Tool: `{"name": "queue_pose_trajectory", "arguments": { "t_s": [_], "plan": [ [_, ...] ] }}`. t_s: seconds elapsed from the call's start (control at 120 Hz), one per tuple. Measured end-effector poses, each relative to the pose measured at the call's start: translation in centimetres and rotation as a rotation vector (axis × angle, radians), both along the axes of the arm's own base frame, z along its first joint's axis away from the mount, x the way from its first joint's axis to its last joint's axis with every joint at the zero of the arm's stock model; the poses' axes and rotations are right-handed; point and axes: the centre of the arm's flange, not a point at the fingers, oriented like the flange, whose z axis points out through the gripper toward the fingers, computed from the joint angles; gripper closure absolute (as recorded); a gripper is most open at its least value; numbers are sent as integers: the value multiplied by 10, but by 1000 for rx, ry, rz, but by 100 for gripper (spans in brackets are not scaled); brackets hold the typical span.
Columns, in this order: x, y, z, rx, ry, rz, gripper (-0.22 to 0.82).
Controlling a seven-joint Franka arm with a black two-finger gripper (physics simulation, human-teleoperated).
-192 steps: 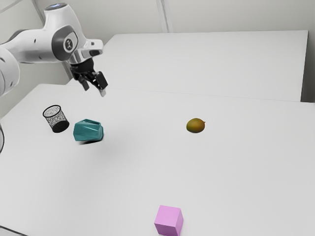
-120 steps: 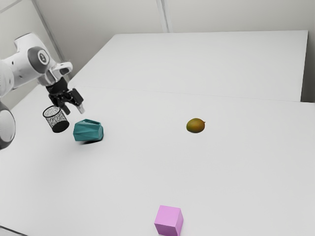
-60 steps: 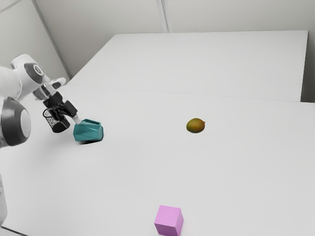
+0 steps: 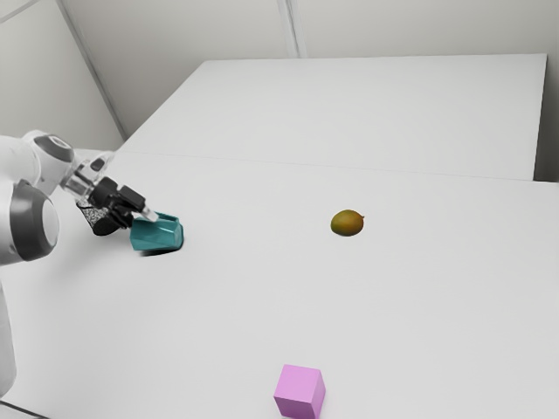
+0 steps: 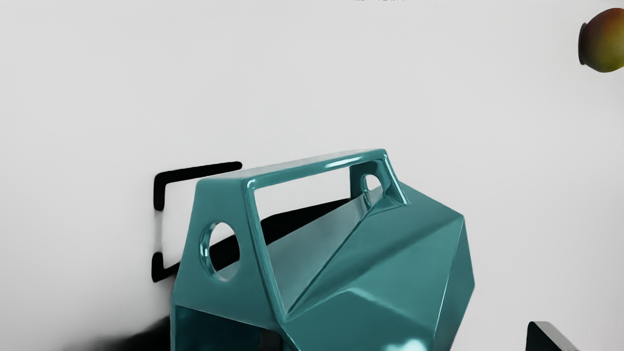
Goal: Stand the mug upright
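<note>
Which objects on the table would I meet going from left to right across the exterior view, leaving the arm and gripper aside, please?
Black mesh cup, teal mug lying on its side, pink cube, mango.

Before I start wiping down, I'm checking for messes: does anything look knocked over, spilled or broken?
Yes: the teal mug lies on its side on the table beside the black mesh container, odd because a mug normally stands on its base. I see no spill or crack.
</note>
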Motion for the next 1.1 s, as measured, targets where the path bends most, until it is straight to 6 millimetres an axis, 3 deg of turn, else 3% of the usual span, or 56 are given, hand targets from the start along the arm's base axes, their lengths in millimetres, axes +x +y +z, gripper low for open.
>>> {"name": "queue_pose_trajectory", "arguments": {
  "t_s": [0.217,0.467,0.675,0.833,1.0,1.1],
  "plan": [
    [-1,0,3,-54,-33,16,53],
    [3,-7,11,-91,-63,13,71],
    [6,-17,19,-114,-74,5,75],
    [9,-36,35,-101,-74,-32,77],
    [18,-62,64,-25,-84,-96,77],
    [23,-90,92,74,-97,-160,77]
  ]
}}
